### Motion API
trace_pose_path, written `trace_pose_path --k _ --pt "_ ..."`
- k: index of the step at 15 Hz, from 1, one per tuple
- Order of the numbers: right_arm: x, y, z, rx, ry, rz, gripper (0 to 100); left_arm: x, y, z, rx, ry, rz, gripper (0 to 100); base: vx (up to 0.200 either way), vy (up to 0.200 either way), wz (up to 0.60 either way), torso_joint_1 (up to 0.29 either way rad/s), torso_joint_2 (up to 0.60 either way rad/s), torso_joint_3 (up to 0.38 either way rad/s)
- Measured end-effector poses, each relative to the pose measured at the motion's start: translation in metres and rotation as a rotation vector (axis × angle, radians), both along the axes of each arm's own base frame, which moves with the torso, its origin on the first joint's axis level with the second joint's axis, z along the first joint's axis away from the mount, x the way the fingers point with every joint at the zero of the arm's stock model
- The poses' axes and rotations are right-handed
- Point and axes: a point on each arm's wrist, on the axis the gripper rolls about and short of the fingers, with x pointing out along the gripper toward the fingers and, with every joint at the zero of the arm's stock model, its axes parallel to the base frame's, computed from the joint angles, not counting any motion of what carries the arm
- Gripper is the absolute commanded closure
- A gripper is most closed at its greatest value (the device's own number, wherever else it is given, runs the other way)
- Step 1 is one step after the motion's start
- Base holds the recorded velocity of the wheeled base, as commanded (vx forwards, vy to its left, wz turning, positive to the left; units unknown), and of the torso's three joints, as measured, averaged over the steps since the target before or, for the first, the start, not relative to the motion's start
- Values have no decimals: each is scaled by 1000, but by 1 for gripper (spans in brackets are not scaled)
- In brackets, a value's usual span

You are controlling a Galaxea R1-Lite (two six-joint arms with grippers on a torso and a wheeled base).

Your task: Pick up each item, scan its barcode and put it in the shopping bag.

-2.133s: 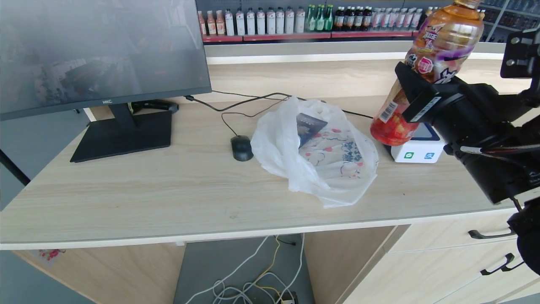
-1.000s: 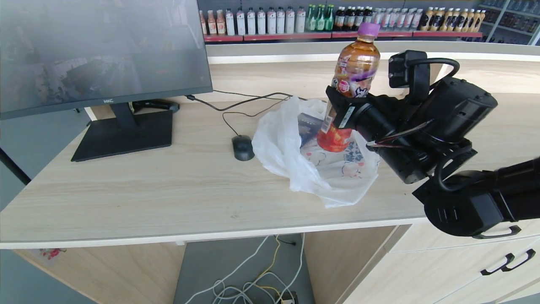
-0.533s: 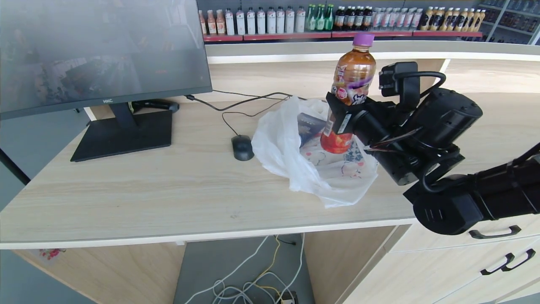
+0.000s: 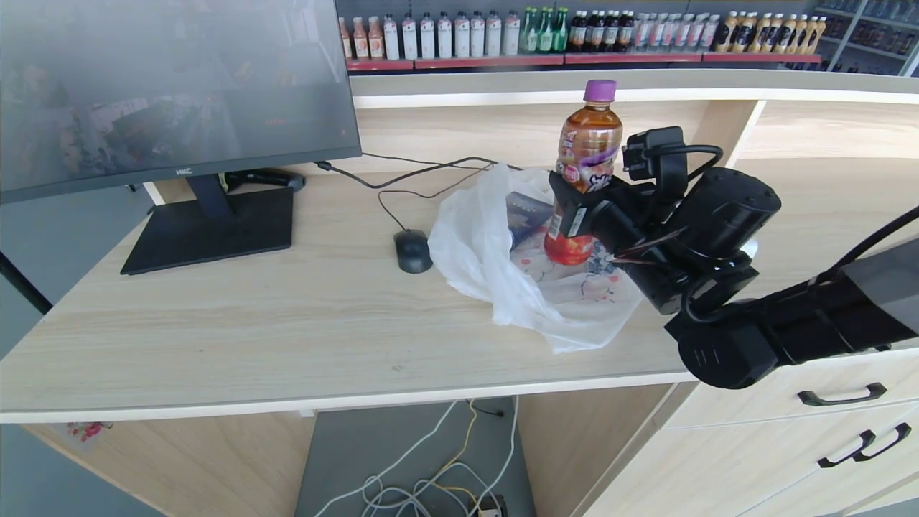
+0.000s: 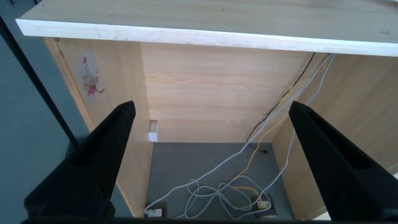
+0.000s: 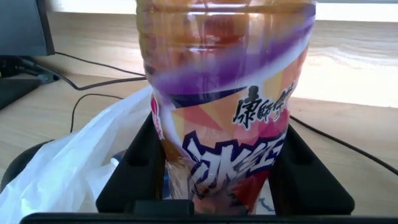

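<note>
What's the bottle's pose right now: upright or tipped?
Upright: the bottle has its cap on top, clamped in the right gripper over the bag.

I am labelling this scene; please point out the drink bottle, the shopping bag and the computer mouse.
drink bottle point(image 4: 590, 152): head view, on its upper label.
shopping bag point(image 4: 482, 264): head view, on its white side wall.
computer mouse point(image 4: 413, 251): head view, on its top.

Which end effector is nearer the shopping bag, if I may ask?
Right. The right end effector holds the bottle over the open shopping bag; the left end effector is in front of the counter edge.
</note>
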Motion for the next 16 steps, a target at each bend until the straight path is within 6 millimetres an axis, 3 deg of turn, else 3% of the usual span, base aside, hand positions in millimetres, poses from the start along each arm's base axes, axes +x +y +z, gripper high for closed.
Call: trace_pose_path --k 6,16 --pt "15 -2 -16 -10 21 -19 100 0 0 0 0 0 0 0 0 0 0 0 0 0" --pt "14 -3 -35 -37 83 -18 100 0 0 0 0 0 1 0 0 0 0 0 0 0"
